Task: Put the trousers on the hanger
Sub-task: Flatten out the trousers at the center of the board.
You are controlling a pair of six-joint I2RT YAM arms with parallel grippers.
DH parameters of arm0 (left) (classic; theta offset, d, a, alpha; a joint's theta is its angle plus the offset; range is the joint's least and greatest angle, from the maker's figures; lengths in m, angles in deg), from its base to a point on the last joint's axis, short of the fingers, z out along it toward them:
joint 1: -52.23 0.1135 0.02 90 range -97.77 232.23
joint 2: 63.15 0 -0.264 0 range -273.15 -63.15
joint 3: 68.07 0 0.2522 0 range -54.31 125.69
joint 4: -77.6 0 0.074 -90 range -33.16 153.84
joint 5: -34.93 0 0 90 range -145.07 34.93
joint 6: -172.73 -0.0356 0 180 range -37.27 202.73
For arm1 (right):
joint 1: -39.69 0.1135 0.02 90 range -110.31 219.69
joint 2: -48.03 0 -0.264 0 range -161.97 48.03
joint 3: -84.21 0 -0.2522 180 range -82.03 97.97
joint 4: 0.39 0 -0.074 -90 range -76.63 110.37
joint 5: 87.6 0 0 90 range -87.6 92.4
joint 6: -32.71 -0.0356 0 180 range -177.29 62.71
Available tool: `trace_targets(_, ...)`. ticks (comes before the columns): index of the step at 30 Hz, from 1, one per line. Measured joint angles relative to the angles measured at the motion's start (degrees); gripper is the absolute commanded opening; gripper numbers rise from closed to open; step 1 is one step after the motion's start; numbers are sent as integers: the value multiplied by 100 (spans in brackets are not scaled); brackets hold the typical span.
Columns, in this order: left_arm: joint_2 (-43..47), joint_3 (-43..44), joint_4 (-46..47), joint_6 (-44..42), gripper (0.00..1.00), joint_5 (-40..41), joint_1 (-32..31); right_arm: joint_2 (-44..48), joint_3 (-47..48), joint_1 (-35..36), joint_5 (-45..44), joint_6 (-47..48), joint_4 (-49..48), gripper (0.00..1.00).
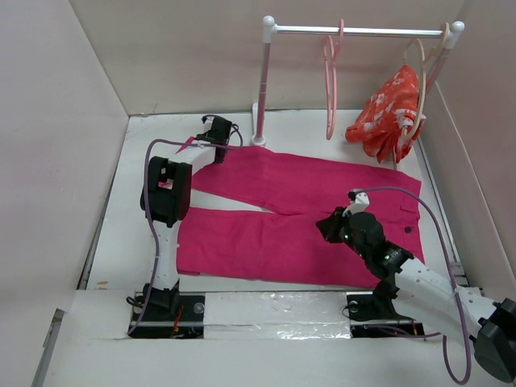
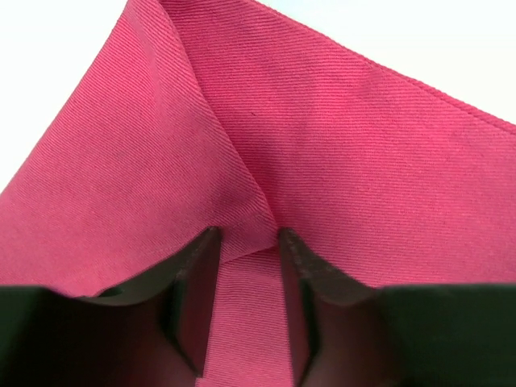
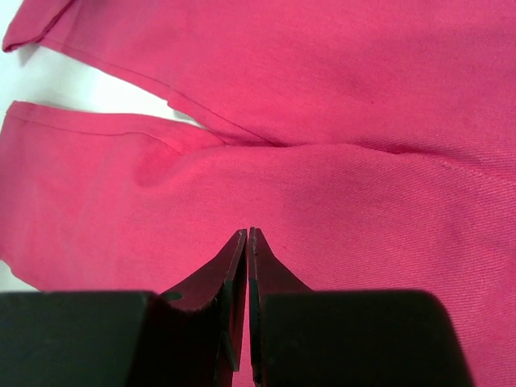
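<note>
White bench [image 1: 129, 210], boxed in by pale board walls. Large plain magenta-pink cloth trousers [image 1: 298, 210] lie flat on it. Both legs run out toward the left arm's side; the waist end lies under and past the right end effector.

Left arm: rises from its base, elbow folded high, forearm stretched to the far side. Left end effector [image 2: 248, 238] sits at the end of the far leg. Fingers are a little apart with a fold of trousers between them. Cloth tents up into a crease running away from the fingertips.

Right arm: lies low, forearm angled in over the near leg. Right end effector [image 3: 247, 234] has its fingers pressed together with nothing between them. It points at the crotch fork just ahead. Can't tell if the tips touch the cloth.

Thin salmon-pink plastic hanger [image 1: 330, 81] hangs by its hook on a clothes rail with pink posts [image 1: 363, 31]. It is well beyond both end effectors and apart from the trousers. Further along the rail, beyond the right end effector, a pale beige hanger [image 1: 421, 81] carries a red-orange garment with white flowers [image 1: 387, 113].
</note>
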Motion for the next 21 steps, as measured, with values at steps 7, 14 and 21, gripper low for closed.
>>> trace_targets(7, -48, 61, -24, -2, 0, 162, 11, 116, 0, 39, -76, -2, -46, 10)
trace_targets(14, -46, 61, -4, 24, 0, 498, 286, 153, 0, 39, -114, -2, -55, 11)
trace_targets(21, -46, 505, -184, 50, 0, 1196, 1132, 79, 0, 144, -155, 0, -59, 11)
